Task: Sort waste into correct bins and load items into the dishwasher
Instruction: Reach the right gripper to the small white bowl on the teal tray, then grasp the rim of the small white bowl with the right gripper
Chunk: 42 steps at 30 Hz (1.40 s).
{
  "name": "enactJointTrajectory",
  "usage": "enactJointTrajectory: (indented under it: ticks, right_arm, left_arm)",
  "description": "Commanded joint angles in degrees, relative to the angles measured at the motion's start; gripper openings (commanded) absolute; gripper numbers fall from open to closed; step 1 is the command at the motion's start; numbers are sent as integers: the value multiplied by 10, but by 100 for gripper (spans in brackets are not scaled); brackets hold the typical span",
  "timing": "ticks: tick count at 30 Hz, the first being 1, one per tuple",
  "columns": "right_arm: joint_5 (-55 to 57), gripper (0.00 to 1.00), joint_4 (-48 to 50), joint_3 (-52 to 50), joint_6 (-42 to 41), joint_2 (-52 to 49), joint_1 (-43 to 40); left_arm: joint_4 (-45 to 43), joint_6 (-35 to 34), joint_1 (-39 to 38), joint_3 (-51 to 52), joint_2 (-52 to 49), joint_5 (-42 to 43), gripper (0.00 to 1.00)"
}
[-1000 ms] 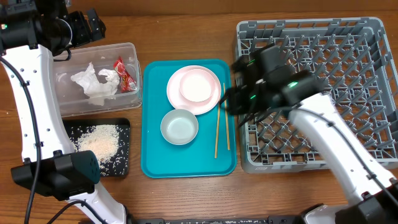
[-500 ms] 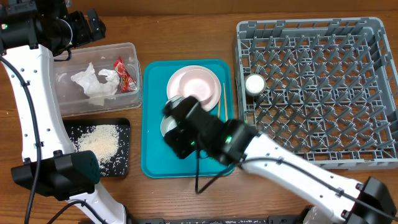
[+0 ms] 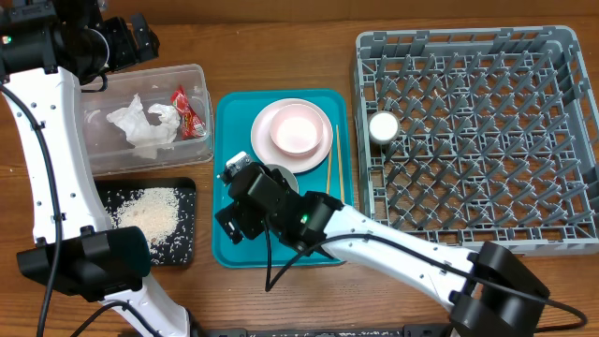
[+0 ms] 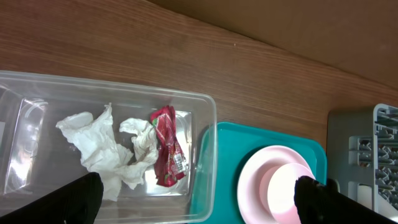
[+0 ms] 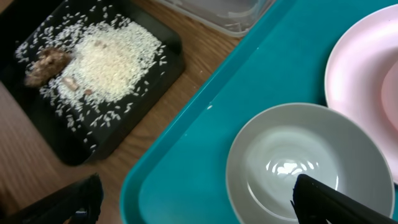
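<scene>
Our right gripper gapes wide over the teal tray's grey-white bowl; our left gripper, equally wide, hangs beyond that tray.

Tray: teal, longer than it is wide, with round corners and a low raised edge.
Where the tray is: flat on the table, near the middle.
Table: brown wood, smooth, with thin darker lines running through it.
Tray inside: shiny and smooth.
</scene>
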State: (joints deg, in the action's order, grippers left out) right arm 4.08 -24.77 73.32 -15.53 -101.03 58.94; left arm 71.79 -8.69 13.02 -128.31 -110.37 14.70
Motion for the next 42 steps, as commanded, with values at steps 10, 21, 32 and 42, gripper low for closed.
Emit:
enactJointTrajectory:
  ticks: [10,21,32,42]
  right_arm:
    - [12,46,37,-3,9,-23,-28]
    - [10,13,31,-4,5,-57,-28]
    - [82,8,-26,-10,-57,-58,-29]
    - [85,8,-63,-10,-88,-58,-75]
  left_arm:
    - [0,-5,-1,-5,3,-3,100]
    - [0,-5,-1,-5,3,-3,100]
    - [0,-5,-1,-5,3,-3,100]
    - [0,-5,-1,-5,3,-3,100]
